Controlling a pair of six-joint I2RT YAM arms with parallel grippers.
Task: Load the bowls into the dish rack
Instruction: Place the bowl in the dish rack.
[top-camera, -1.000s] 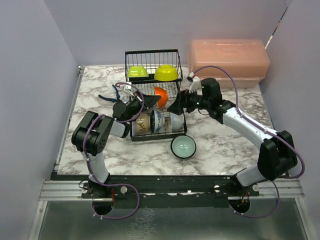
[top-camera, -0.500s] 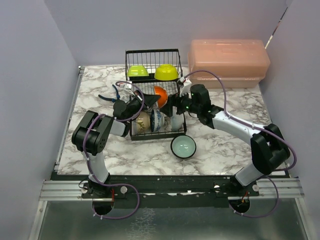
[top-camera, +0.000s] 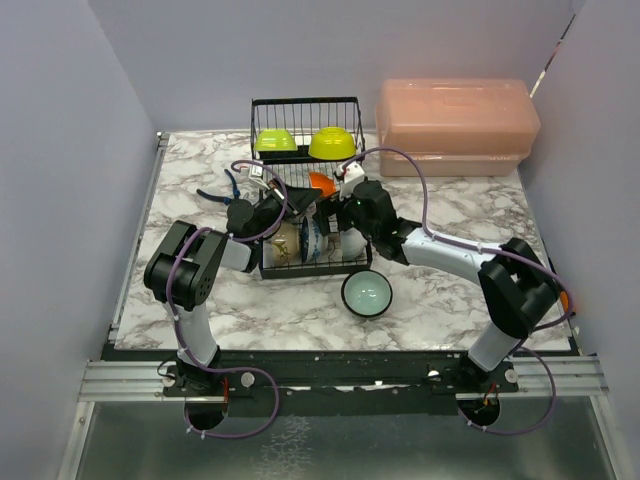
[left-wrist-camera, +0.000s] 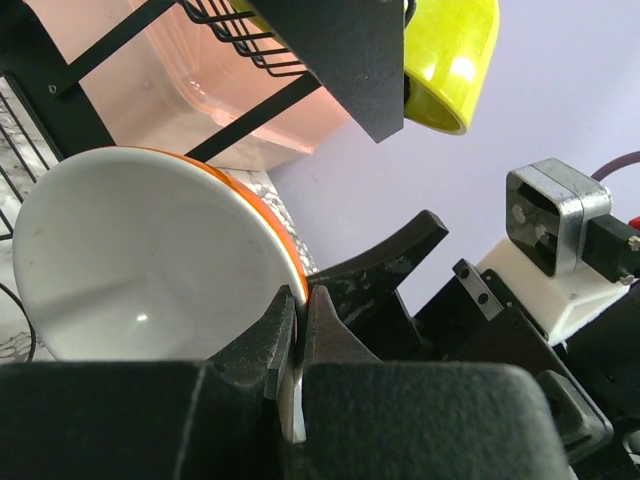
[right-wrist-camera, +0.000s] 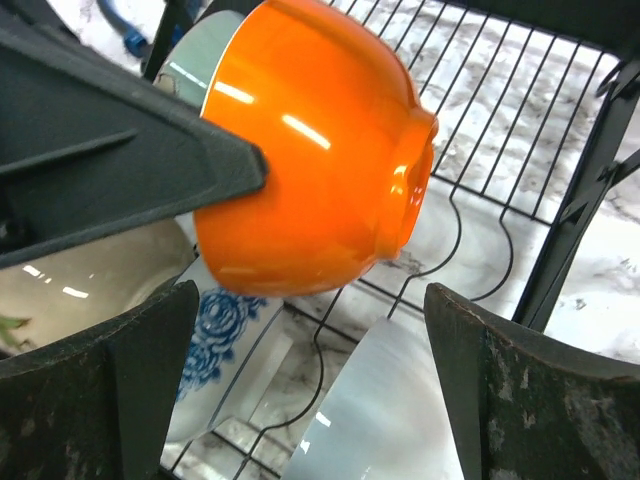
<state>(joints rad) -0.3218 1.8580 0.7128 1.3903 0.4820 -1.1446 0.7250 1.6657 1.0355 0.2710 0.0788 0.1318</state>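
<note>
The black wire dish rack (top-camera: 300, 262) stands mid-table. Its upper basket holds two yellow-green bowls (top-camera: 275, 142) (top-camera: 332, 144). In the lower slots stand a beige-patterned bowl (top-camera: 287, 243), a blue-patterned bowl (right-wrist-camera: 215, 330) and a white bowl (right-wrist-camera: 390, 400). My left gripper (left-wrist-camera: 298, 300) is shut on the rim of the small orange bowl (right-wrist-camera: 310, 150), held tilted above the lower tier. My right gripper (right-wrist-camera: 310, 380) is open just below and beside the orange bowl, not touching it. A pale teal bowl (top-camera: 367, 293) sits on the table in front of the rack.
A pink lidded box (top-camera: 458, 125) stands at the back right. A blue-handled tool (top-camera: 225, 192) lies left of the rack. Rack wires (right-wrist-camera: 500, 130) run close behind the orange bowl.
My right arm has swung left to the rack, bringing its open gripper up to the orange bowl. The left gripper and the bowl have stayed put.
</note>
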